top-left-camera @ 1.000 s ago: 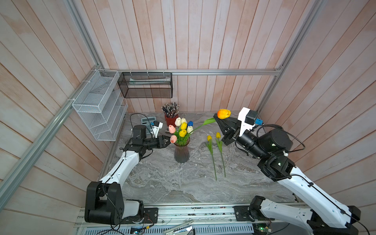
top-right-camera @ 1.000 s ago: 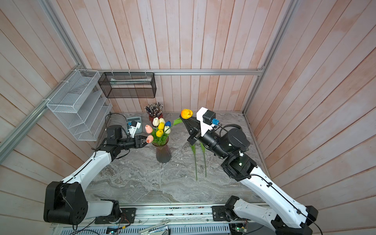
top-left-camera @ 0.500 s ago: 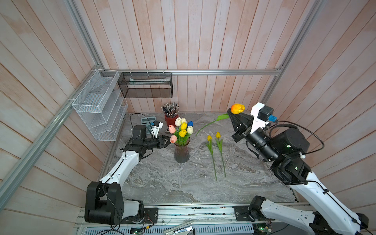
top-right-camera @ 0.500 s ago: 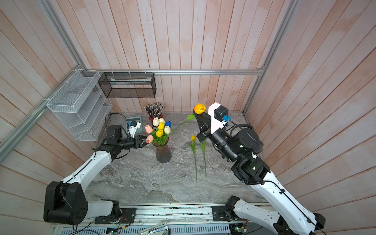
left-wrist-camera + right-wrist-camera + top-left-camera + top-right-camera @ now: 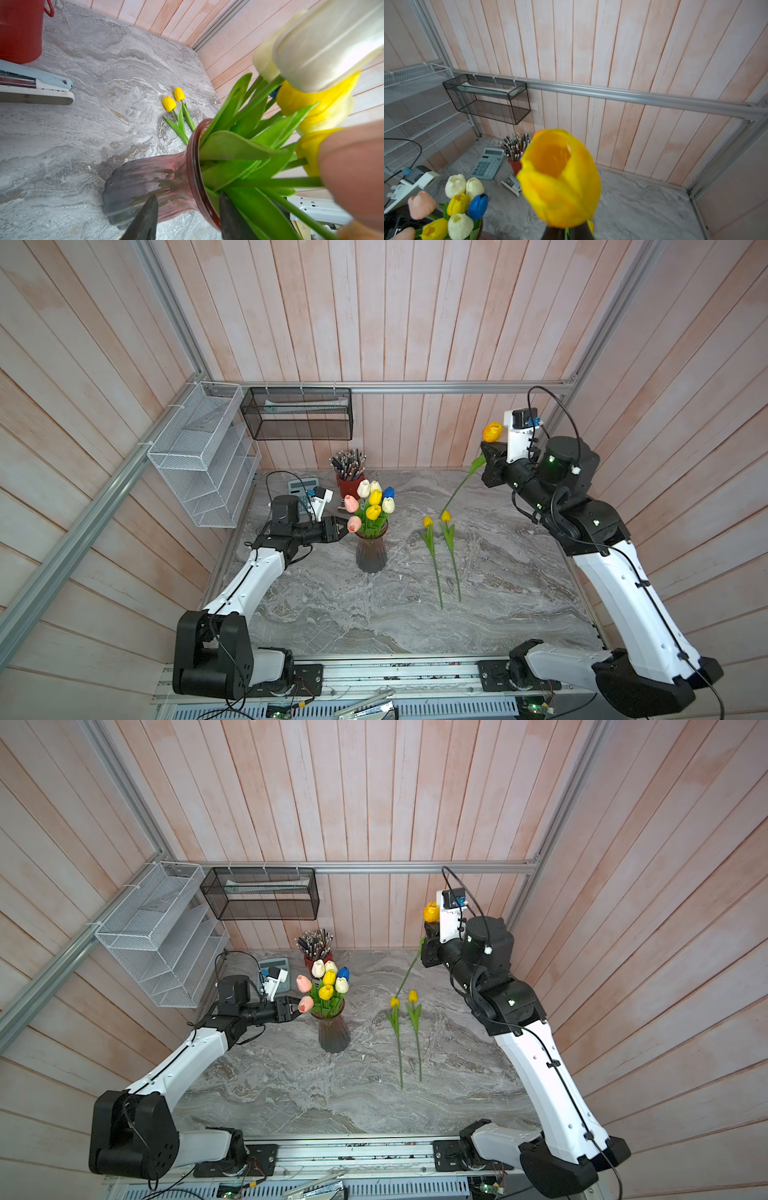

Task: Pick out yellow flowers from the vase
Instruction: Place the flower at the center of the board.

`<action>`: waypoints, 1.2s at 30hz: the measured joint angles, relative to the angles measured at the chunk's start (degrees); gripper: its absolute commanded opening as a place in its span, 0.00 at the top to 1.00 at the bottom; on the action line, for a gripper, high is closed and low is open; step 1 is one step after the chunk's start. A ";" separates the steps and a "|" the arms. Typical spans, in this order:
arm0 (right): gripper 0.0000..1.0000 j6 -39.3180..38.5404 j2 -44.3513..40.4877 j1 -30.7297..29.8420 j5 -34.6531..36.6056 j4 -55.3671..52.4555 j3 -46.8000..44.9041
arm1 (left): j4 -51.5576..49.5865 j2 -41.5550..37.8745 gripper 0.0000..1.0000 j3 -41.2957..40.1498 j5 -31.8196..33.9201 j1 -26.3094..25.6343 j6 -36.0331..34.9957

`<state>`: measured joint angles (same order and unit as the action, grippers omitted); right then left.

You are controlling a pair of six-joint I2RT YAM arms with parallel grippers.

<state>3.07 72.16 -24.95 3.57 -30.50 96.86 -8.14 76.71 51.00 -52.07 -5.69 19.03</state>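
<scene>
Stem clenched in the right jaws, an orange-tinged yellow flower [image 5: 492, 432] is hanging high at the right of both top views, its head sitting just above the jaws and its thin green stem trailing down and left toward the counter [image 5: 332, 614], well apart from the vase [image 5: 371, 556]. 2 yellow flowers [image 5: 427, 521] are lying side by side on the counter right of the vase, heads pointing toward the back wall. 2 more yellow flowers [image 5: 375, 497] are standing in the vase at frame centre among white, blue and pink tulips [image 5: 351, 503]. The left jaws are standing parted just left of the vase's rim. In the left wrist view the rim is showing between the fingertips [image 5: 145, 216], and whether they are touching the glass cannot be told.
</scene>
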 measured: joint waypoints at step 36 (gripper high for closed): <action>1.00 -2.25 31.43 21.20 -25.57 -21.68 -8.26 | -0.11 -1.01 0.52 0.00 1.57 0.24 -1.44</action>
<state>0.82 103.59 -3.75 -22.00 -52.18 88.60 -8.25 75.70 51.00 -50.50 -5.45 17.58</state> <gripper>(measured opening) 0.058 0.482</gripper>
